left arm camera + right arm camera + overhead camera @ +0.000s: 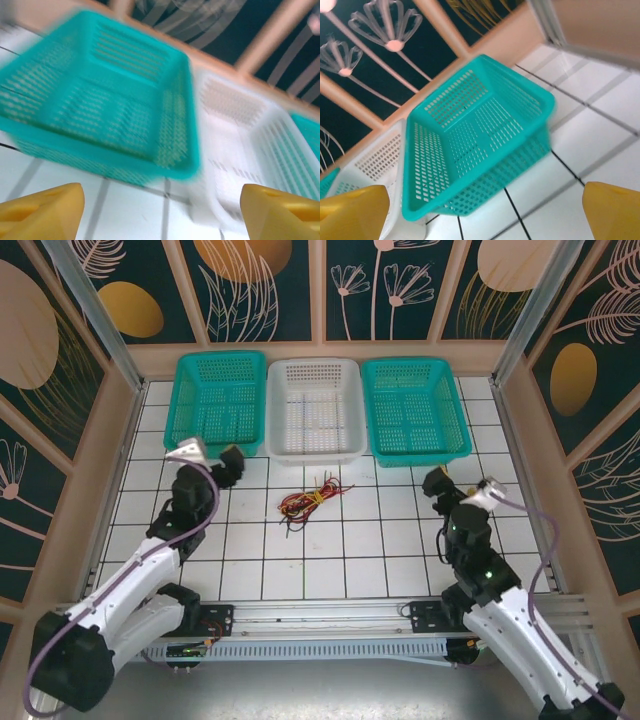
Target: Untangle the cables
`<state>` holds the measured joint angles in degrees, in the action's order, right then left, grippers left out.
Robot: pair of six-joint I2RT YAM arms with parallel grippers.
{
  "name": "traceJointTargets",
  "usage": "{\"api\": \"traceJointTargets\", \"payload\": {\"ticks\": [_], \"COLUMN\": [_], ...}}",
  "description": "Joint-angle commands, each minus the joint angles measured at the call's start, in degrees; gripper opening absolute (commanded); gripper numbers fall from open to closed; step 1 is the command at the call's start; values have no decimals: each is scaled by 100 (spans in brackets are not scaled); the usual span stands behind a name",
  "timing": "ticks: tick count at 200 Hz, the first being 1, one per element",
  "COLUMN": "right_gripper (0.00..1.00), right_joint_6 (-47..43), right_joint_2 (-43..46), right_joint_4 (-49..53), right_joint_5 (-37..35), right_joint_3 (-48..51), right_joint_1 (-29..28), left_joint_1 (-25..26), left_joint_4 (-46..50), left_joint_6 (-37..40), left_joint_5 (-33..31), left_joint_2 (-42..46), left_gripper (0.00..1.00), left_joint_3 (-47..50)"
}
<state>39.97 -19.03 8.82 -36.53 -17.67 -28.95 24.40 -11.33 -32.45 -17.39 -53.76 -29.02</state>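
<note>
Cables: a small tangle of red, yellow and black cables (312,498) lies on the white tiled tabletop (340,560), about the middle of it. It sits just in front of the white basket (317,408) without touching it.
Baskets: three stand in a row along the far wall, with the white one in the centre. The left teal basket (217,403) and the right teal basket (414,410) sit close against its sides.
Left gripper: the left gripper (232,462) is near the front right corner of the left teal basket, well to the left of the tangle and touching no wire. In its wrist view its yellow fingers (45,210) stand wide apart, with nothing between them but tile and the baskets beyond. That picture is blurred.
Right gripper: the right gripper (437,483) is in front of the right teal basket, well to the right of the tangle and clear of it. Its yellow fingers (355,212) are spread as wide as the wrist view allows and grip nothing. The right teal basket shows tilted across the gap between them.
Arms: each reaches forward from its base at the near edge. A purple lead (540,540) loops beside the right arm.
</note>
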Motion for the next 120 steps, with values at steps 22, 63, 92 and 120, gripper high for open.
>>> {"api": "traceJointTargets", "payload": {"ticks": [22,63,92,120], "right_gripper": [99,99,94,92], "right_joint_6": [1264,1071,796,665], "right_joint_2": [-191,-3249,-4245,-3656], "right_joint_4": [1070,2808,2773,1564], "right_joint_5": [570,473,603,1471], "right_joint_3": [-142,-2770,-3174,-2614], "right_joint_1": [58,24,-88,-207], "left_joint_1": [504,504,504,512], "left_joint_4": [844,703,967,1133], "left_joint_6": [-54,154,279,444], "left_joint_5": [1415,3118,3098,3215], "left_joint_2": [-826,-1503,-1773,-1933], "left_gripper": [97,95,89,89], "left_joint_3": [-147,-342,-381,-465]}}
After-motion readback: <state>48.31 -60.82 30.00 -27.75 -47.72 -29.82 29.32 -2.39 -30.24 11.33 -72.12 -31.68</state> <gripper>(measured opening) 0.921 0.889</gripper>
